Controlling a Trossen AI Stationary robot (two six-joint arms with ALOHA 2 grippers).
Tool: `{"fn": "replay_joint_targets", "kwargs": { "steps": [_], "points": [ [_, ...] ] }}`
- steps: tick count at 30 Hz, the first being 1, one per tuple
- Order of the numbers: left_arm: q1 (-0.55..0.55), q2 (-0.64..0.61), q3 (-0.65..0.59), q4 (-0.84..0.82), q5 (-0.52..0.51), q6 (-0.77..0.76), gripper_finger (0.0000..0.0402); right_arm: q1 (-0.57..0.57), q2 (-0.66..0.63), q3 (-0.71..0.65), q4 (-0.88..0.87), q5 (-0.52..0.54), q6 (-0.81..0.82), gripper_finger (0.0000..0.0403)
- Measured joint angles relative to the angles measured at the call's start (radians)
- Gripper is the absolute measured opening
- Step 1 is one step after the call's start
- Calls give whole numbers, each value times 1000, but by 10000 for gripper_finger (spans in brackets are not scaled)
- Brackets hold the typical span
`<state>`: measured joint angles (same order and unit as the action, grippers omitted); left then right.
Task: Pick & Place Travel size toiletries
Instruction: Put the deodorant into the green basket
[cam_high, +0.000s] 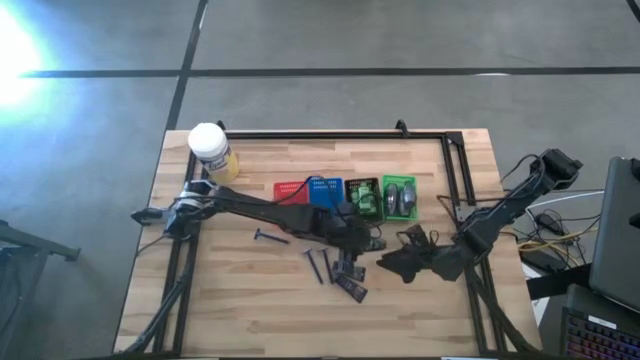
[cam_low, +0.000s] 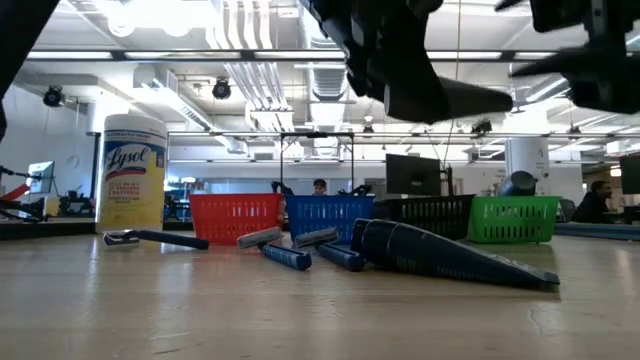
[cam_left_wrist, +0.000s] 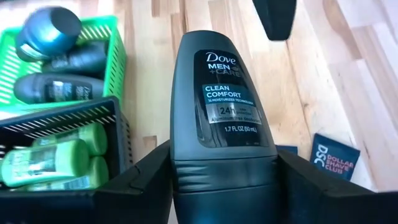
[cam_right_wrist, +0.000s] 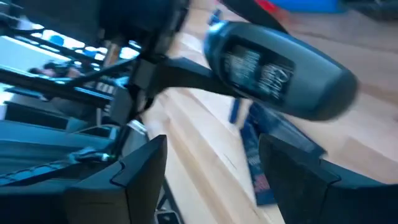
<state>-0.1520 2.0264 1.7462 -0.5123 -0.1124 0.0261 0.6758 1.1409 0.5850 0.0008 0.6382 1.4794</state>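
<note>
The left gripper (cam_left_wrist: 224, 180) was clamped around a dark grey Dove roll-on (cam_left_wrist: 222, 106), holding it above the table (cam_high: 250, 310) just in front of the black basket (cam_left_wrist: 74, 134) full of green tubes (cam_left_wrist: 43, 162) and the green basket (cam_left_wrist: 118, 50) with more grey roll-ons (cam_left_wrist: 56, 87). The right gripper (cam_right_wrist: 211, 168) sat close by with its fingers spread, nothing in them. Razors (cam_high: 270, 238) and dark packets (cam_high: 350, 286) lay loose on the wood.

I log high view straight down over table (cam_high: 300, 310), low view level at tabletop, wrist views close-in; all share the baskets (cam_low: 330, 218).
</note>
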Motion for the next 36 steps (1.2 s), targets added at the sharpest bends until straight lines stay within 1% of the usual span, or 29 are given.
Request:
{"fn": "replay_joint_targets", "kwargs": {
  "steps": [3,6,9,11,15,20,27,29,32,36],
  "points": [
    [-1,-15,0,2,0,0,213,-6,-20,0,-12,13,-24,243],
    [-2,-30,0,-1,-1,0,213,-6,-27,-1,-69,13,15,243],
    [-2,-48,0,-2,-1,-2,213,6,-28,-2,-101,14,51,251],
    [-3,-56,0,1,-1,-5,213,9,-29,-2,-99,13,46,259],
    [-13,-64,0,2,3,-1,213,4,-32,-3,-65,14,-7,276],
    [-30,-66,0,20,23,2,213,-13,-35,-2,36,17,-107,295],
    [-44,-66,0,97,24,5,213,-58,-24,-3,114,-55,-153,311],
    [-44,-66,0,103,24,5,213,-67,-25,-3,148,-60,-182,309],
    [-45,-66,0,100,22,5,213,-72,-28,-3,162,-63,-201,295],
    [-47,-67,0,102,20,5,213,-74,-28,-4,163,-63,-170,268]
  ]
}}
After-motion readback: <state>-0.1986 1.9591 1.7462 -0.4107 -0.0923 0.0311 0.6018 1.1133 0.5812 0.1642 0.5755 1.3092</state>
